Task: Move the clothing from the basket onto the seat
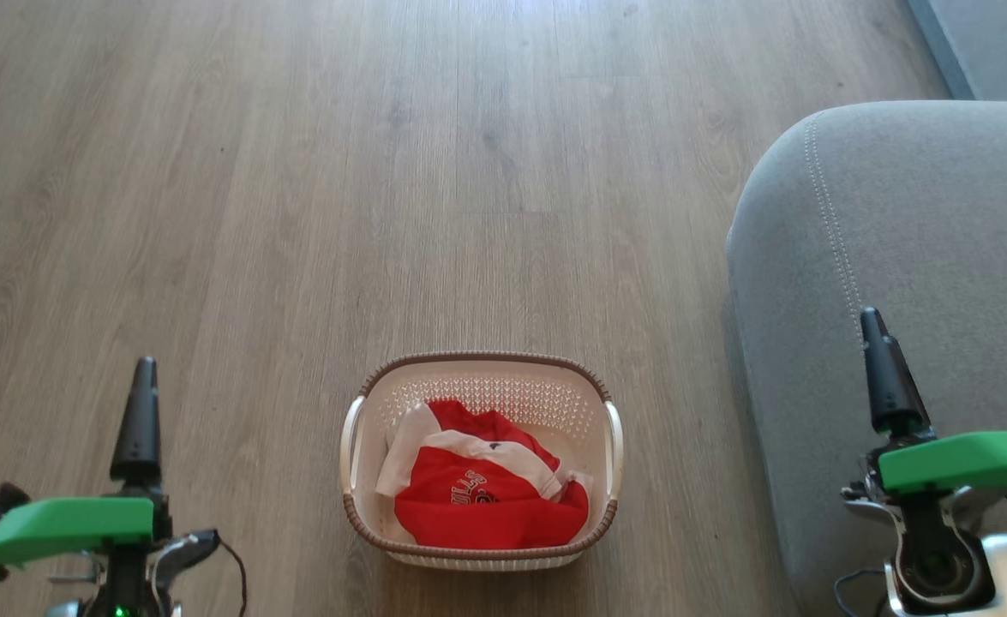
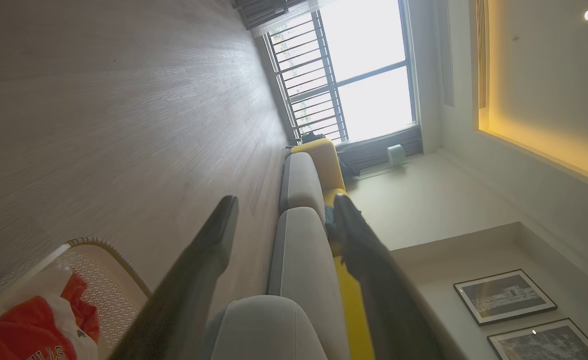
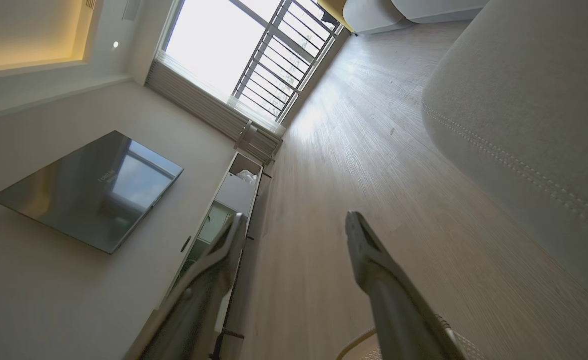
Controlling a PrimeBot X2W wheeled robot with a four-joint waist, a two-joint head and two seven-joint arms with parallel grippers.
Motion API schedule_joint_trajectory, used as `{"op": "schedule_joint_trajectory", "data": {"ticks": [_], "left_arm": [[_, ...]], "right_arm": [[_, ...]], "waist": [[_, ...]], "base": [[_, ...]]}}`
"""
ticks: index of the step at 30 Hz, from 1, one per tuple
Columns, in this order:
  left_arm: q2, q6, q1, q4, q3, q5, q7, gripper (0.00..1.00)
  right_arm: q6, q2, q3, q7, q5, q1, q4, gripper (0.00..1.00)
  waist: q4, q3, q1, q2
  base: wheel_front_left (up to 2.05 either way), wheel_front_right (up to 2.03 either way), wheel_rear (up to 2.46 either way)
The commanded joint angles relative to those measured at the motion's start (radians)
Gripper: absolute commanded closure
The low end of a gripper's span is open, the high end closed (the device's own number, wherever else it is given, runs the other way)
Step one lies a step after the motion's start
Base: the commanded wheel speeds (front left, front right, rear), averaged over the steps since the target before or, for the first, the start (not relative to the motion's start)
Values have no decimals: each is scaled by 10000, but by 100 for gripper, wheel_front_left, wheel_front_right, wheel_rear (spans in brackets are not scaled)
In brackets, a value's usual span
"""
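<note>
Here's the basket [image 1: 503,398], set down on the wood floor [image 1: 383,171], and the clothing [image 1: 486,506] is inside it: red fabric with white sleeves, heaped toward the basket's near wall, a bit of lettering showing on the chest. The far strip of the basket's bottom is bare, with the perforated wall standing pale behind it. The brown braided rim [image 1: 482,356] runs unbroken all the way round, with a white handle on each side. To the right of the basket rises the seat [image 1: 923,257], big and grey, its rounded corner marked by a line of pale stitching [image 1: 829,214]. A band of bare floor separates the basket's right handle from the seat's edge, so the two are apart. Beyond the basket and to its left the floorboards run wide and open. The left gripper [image 1: 141,386] hangs well to the left of the basket, over the floor, fingers pointing away. In the left wrist view those fingers are spread wide, with floor and sofa cushions showing through the gap and the basket's corner just off to one side. The right gripper [image 1: 878,343] is well to the right of the basket, over the seat's near end. Its own view shows the fingers parted wide too, with plain floorboards between them.
</note>
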Motion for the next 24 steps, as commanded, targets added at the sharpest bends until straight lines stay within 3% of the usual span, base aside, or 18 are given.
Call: {"op": "schedule_joint_trajectory", "data": {"ticks": [1, 11, 18, 24], "left_arm": [[79, -37, -560, -475, 207, 217, -94, 0], [89, 108, -811, -1389, 492, 1752, -361, 0], [97, 698, -819, -2384, -51, 3276, -569, 0], [105, 1361, -716, -2954, -1124, 5330, -778, 0]], "right_arm": [[0, -163, 94, -119, -302, -575, -469, 0], [0, -517, 742, -384, -2317, -805, -987, 0], [0, -674, 1071, -591, -3668, -924, -1300, 0], [0, -750, 1325, -798, -4937, -948, -1460, 0]], "waist": [[4, 2, 0, -1], [57, 18, 0, -1], [122, 28, 0, -1], [128, 51, 0, -1]], "base": [[0, 0, 0], [0, 0, 0], [0, 0, 0], [0, 0, 0]]}}
